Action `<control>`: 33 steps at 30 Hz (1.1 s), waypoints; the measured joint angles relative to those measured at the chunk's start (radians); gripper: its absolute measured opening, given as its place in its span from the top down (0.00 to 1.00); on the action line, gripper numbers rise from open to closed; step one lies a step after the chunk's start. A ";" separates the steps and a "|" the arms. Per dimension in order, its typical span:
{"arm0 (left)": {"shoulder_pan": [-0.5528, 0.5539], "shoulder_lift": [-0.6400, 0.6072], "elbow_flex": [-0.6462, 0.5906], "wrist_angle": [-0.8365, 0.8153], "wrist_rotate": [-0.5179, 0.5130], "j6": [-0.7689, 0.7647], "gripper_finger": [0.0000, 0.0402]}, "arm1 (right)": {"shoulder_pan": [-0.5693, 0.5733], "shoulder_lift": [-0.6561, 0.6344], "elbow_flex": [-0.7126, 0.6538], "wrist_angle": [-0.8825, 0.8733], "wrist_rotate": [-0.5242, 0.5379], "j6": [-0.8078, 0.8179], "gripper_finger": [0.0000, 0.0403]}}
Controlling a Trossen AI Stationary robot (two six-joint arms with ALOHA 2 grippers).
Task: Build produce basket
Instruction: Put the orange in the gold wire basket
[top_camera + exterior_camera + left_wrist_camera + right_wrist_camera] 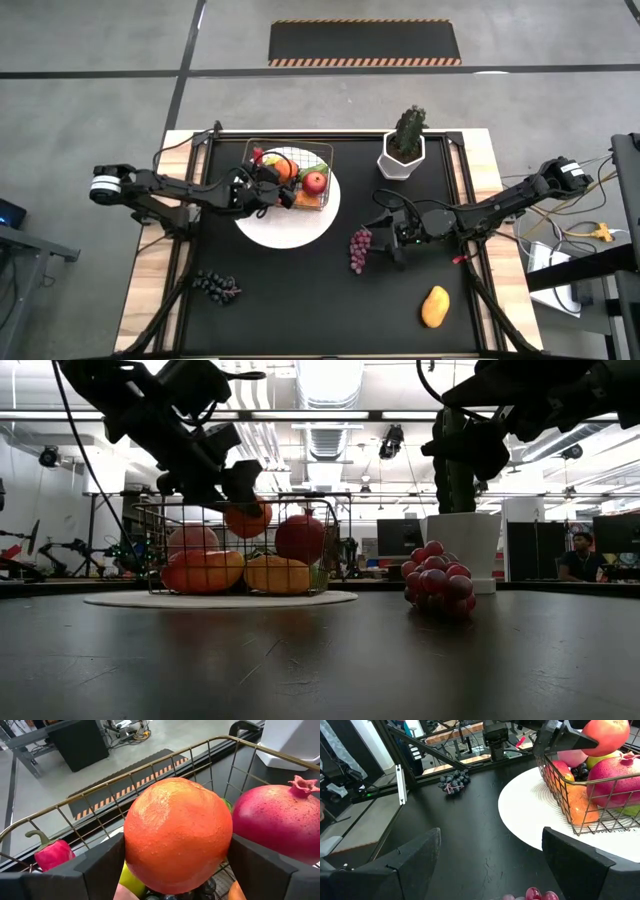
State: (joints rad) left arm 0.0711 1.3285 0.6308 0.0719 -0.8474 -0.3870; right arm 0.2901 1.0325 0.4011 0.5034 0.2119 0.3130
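The wire basket (322, 152) stands on a round white plate (290, 230) and holds several pieces of produce: a red pomegranate (275, 825), a red chili (52, 854) and others. My left gripper (280, 188) reaches into it from the table's left, with an orange (177, 835) between its fingers. My right gripper (385, 235) hangs open above the table, right of the plate, beside a red grape bunch (359, 248). That bunch lies on the black mat. My left gripper has the orange's two opposite sides (131, 845) between its two fingers, which stand against it left and right. The fingers come from the table's left, slanting steeply down. The orange (248, 518) sits high in the basket, over the other fruit; whether it rests on them is hidden.
A dark grape bunch (215, 287) lies near the front left of the mat. A yellow mango (435, 306) lies front right. A white pot with a green plant (402, 150) stands at the back right. The mat between these is bare.
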 joint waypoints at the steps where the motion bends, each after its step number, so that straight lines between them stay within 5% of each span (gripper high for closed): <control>1: 0.000 0.000 0.000 0.000 0.000 0.000 0.23 | 0.000 0.000 0.000 0.000 0.000 0.000 0.18; 33: 0.015 -0.001 0.000 0.036 -0.027 -0.053 0.23 | 0.000 0.000 -0.001 0.000 0.000 0.005 0.18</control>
State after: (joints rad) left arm 0.0860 1.3273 0.6312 0.1078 -0.8745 -0.4403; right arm 0.2901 1.0325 0.4000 0.5034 0.2116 0.3176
